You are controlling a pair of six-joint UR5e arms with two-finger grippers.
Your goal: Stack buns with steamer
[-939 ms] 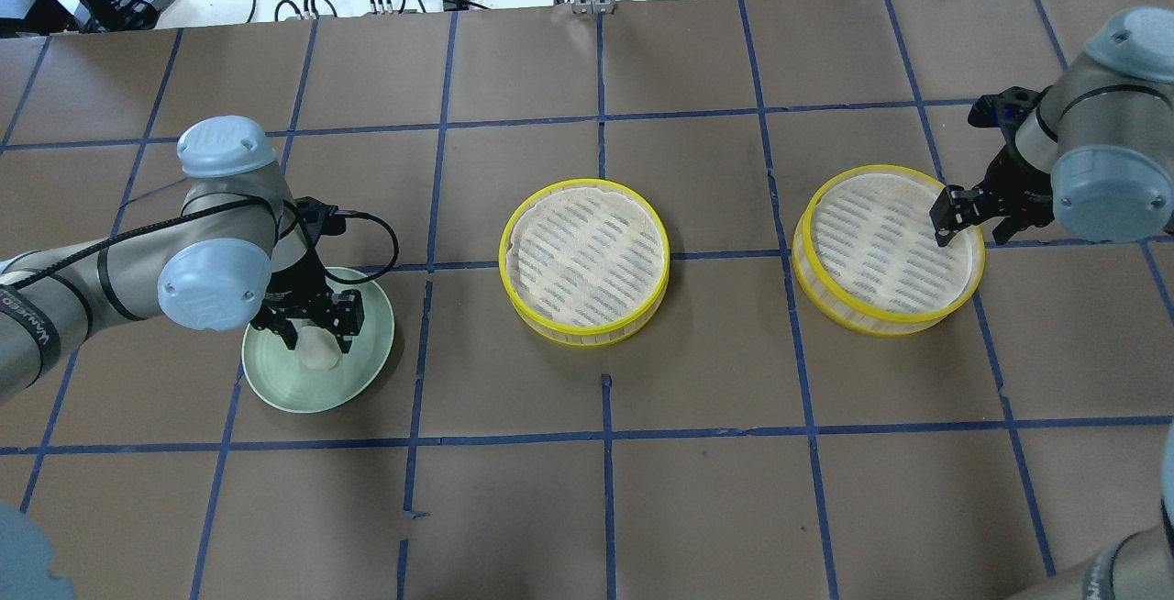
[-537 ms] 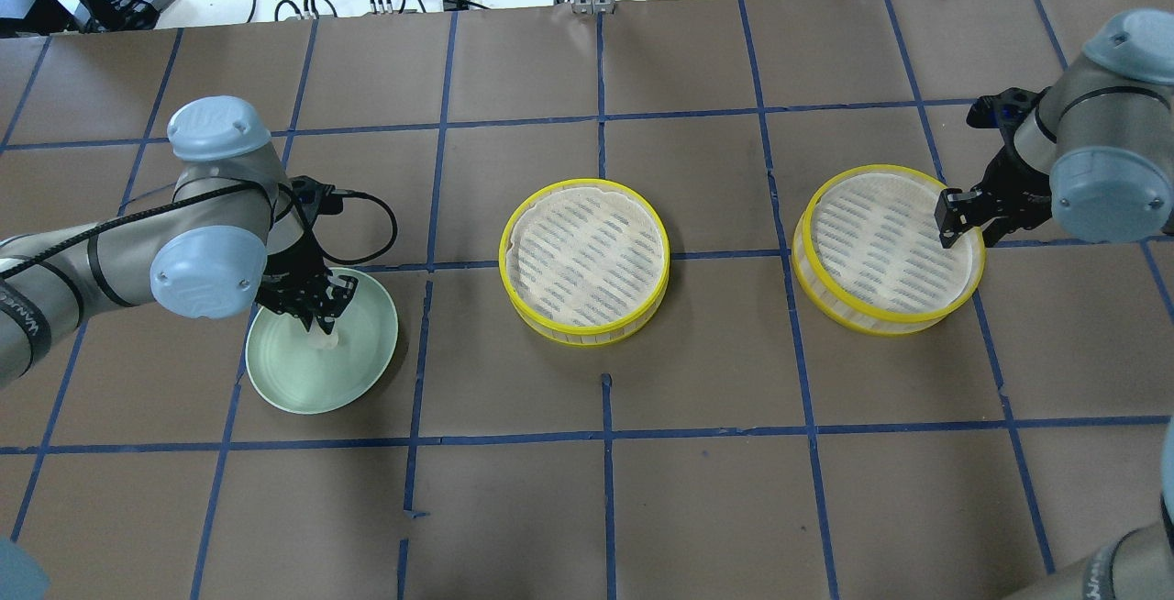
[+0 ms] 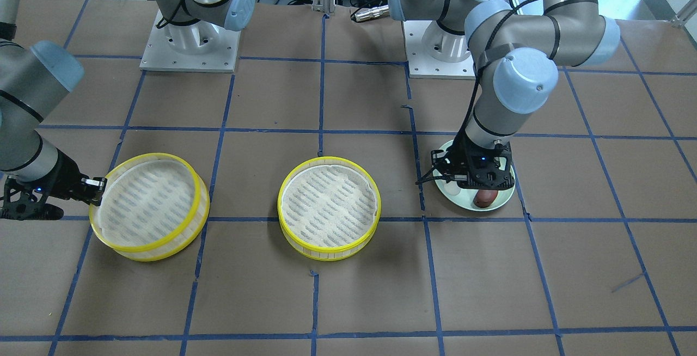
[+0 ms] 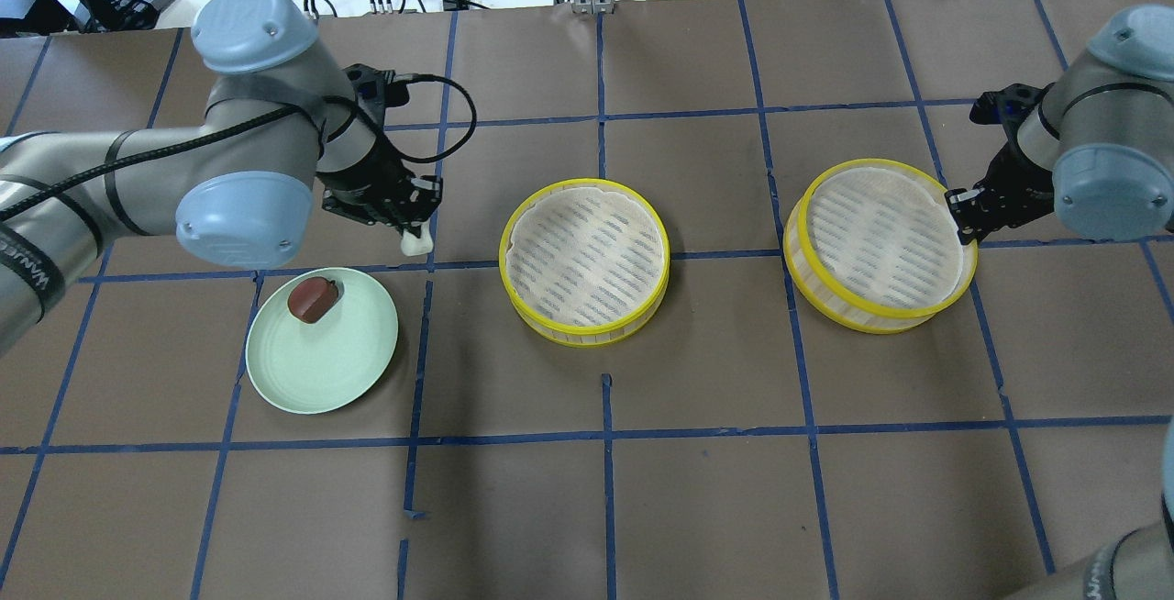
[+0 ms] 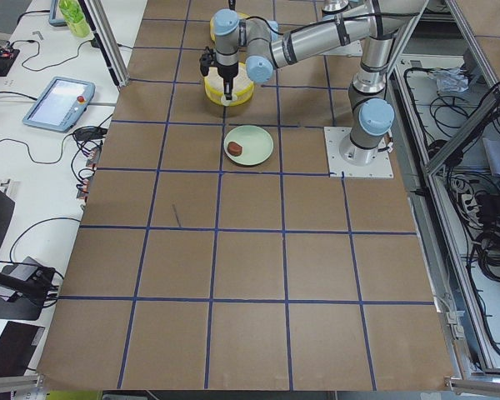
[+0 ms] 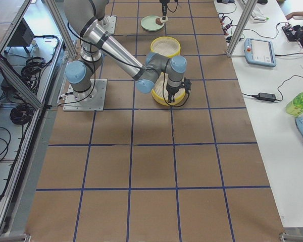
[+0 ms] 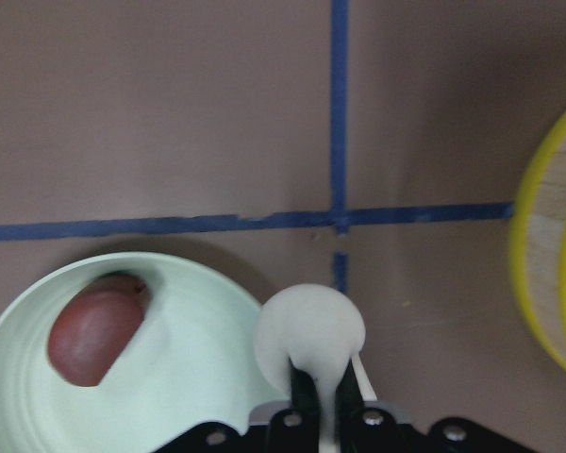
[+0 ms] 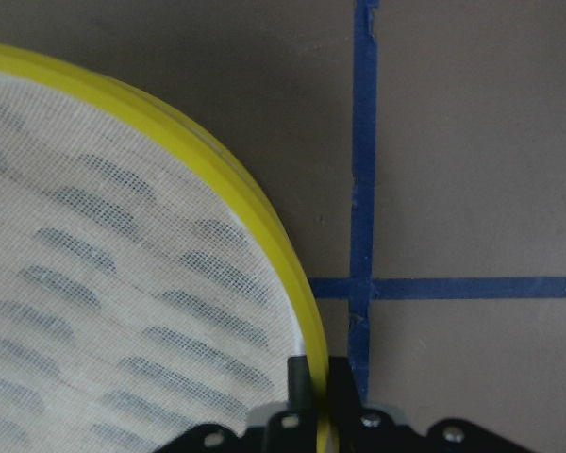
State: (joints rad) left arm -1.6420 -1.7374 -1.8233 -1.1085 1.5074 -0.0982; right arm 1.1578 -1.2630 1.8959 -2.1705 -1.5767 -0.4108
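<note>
Plate (image 4: 323, 372) holds the reddish-brown bun (image 4: 312, 299); left hand (image 4: 412, 232) grips white bun (image 4: 415, 244).

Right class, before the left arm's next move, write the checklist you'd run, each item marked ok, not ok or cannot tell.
1. White bun held in left gripper: ok.
2. White bun lifted off green plate: ok.
3. Middle basket empty to receive it: ok.
4. Right gripper shut on right basket rim: ok.
5. Brown bun in a basket: not ok, on the plate.
6. Right basket lifted off table: cannot tell.
</note>
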